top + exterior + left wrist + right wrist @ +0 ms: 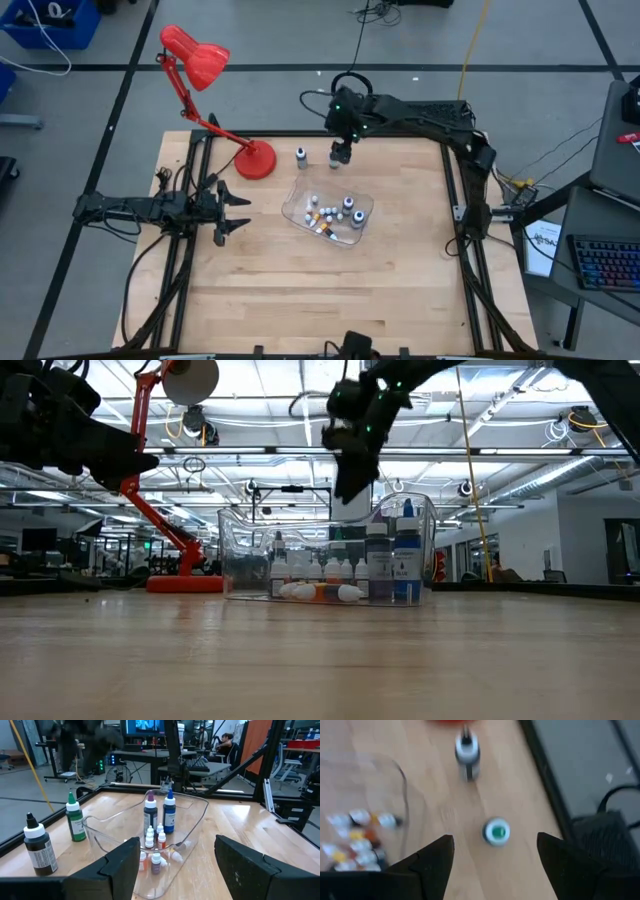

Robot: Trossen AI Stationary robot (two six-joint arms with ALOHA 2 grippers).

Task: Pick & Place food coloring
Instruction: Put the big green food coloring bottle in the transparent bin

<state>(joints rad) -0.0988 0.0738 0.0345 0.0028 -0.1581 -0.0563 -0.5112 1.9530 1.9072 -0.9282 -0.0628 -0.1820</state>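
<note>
The right hand (495, 851) hangs released above the green bottle (497, 831), which stands on the tabletop (300, 290) beside the black bottle (300, 155), outside the clear tray (296, 191). Blue and purple bottles (169, 811) stand in that tray. The left hand (176, 857) waits released, facing the tray.
</note>
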